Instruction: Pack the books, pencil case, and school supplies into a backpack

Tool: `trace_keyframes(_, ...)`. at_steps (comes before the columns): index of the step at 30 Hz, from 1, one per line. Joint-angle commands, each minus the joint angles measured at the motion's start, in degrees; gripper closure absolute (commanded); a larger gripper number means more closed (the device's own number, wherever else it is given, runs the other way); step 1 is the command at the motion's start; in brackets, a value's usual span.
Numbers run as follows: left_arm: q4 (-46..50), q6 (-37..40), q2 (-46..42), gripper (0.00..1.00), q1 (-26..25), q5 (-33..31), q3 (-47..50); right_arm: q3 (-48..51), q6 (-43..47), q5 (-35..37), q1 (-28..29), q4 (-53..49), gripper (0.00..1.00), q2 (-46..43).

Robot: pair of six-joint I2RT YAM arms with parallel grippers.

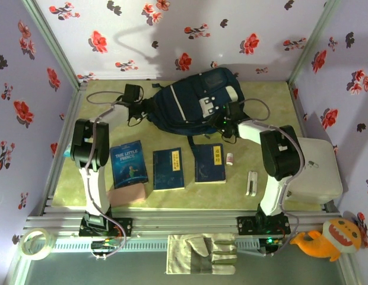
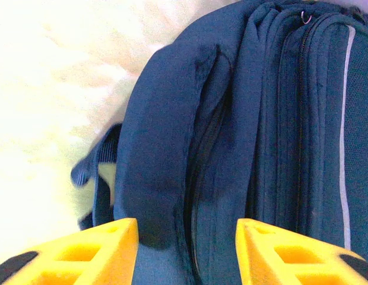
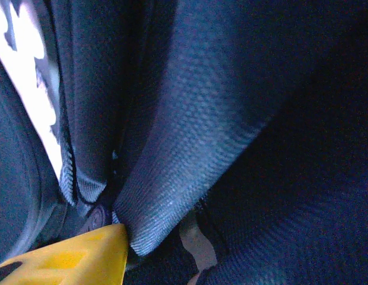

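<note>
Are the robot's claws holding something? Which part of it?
The left claw is part open at a padded fold along the backpack's side, pinching nothing. The right claw touches another fold; whether it grips cannot be told.

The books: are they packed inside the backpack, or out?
Out: all three books lie flat on the table, in front of the backpack.

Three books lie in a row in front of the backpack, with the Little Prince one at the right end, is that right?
Not quite. The top view shows the Little Prince book at the row's left end; the two navy books lie to its right, all in front of the backpack.
</note>
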State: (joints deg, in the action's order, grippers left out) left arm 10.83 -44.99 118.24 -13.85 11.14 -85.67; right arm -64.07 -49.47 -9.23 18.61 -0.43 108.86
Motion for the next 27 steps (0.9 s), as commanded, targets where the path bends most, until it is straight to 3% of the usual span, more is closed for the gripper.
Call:
trace_keyframes(1, 5.43, 3.61, -1.35, 0.52, 1.47, -1.50, -1.91, -1.89, -4.45, -1.53, 2.82, 3.67, 0.42, 1.16)
trace_keyframes(8, 9.29, 5.61, -8.09, 0.41, 2.42, -3.63, 1.81, 1.99, -11.13, 1.96, 2.92, 2.30, 0.32, -4.50)
trace_keyframes(13, 9.42, 6.74, -12.52, 0.33, 1.62, -3.31, 6.37, 6.44, -19.64, 1.34, 3.43, 4.22, 0.31, -7.20)
trace_keyframes(18, 9.39, 9.31, -14.94, 0.29, -1.41, -1.78, 7.80, 5.75, -22.15, -0.83, 4.10, 7.00, 0.32, -5.13)
trace_keyframes(25, 7.81, 9.46, -15.23, 0.23, -7.43, -1.90, 9.04, 2.82, -22.93, 0.03, 4.50, 9.55, 0.46, -0.01)
trace_keyframes(27, 6.49, 8.70, -15.22, 0.18, -8.57, -1.82, 10.00, 2.01, -22.87, -0.11, 4.59, 9.93, 0.57, 1.34)
